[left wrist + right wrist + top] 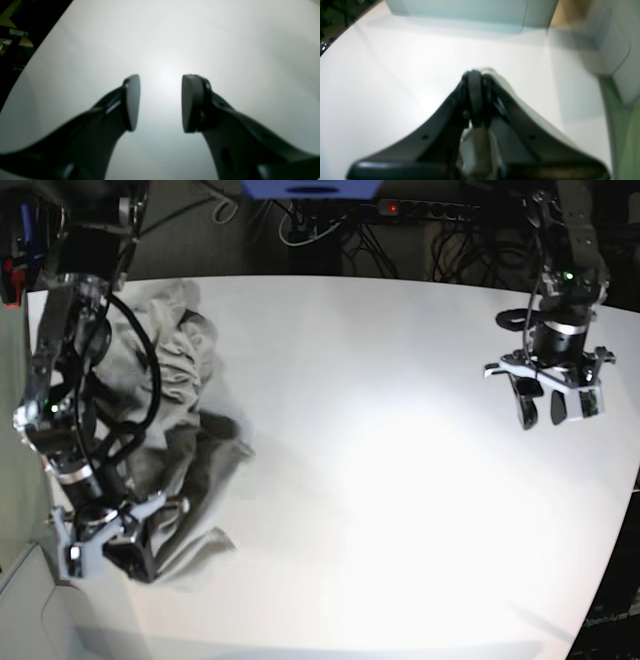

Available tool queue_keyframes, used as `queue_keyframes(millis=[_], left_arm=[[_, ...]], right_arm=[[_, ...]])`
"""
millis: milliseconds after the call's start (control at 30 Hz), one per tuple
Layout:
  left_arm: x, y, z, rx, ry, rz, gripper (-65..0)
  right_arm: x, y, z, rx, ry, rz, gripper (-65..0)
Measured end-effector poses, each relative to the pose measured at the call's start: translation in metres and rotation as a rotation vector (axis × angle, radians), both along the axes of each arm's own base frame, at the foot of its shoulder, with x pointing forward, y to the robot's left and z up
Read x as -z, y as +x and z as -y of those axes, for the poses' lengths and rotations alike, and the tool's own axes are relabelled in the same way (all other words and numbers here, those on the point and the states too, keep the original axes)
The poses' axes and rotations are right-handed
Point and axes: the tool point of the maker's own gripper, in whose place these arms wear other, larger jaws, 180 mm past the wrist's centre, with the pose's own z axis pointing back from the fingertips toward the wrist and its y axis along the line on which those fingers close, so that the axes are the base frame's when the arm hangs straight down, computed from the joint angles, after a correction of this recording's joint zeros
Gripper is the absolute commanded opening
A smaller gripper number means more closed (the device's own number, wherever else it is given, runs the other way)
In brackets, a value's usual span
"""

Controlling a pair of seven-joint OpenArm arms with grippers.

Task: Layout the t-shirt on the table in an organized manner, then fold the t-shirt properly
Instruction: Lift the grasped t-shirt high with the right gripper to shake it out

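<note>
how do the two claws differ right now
The left claw is open, with bare table between its pads; the right claw is shut on the t-shirt. In the base view the left claw hangs over empty tabletop, the right claw sits at the crumpled shirt. Both are black and point down.

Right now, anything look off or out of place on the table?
Yes: the light grey-beige cotton t-shirt lies crumpled in a heap at one side edge of the glossy white table, not spread flat. The right gripper is pinching its fabric; the left gripper hangs open, empty.
</note>
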Motion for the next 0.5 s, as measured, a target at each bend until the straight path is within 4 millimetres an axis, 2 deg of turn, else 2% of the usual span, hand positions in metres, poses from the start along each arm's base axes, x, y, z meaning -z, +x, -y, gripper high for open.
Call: queue_keyframes(millis=[200,267,333,500], left_arm=[[-0.006,-0.008,-0.020,-0.050,0.027,0.005,-38.7],[-0.007,-0.009,-0.022,-0.058,0.021,0.008,-38.7],[-0.007,-0.014,-0.032,-0.084,0.032,0.003,-38.7],[-0.011,-0.020,-0.048,-0.127,0.052,0.007,-38.7]], right_arm=[[-0.091,0.031,-0.007,-0.018,-0.016,0.157,-65.0],[-0.118,0.035,-0.012,-0.025,-0.006,0.214,-65.0],[-0.136,0.037,-0.014,-0.036,-0.001,0.250,-65.0],[-0.192,0.037,0.000,-0.001,0.008,0.377,-65.0]])
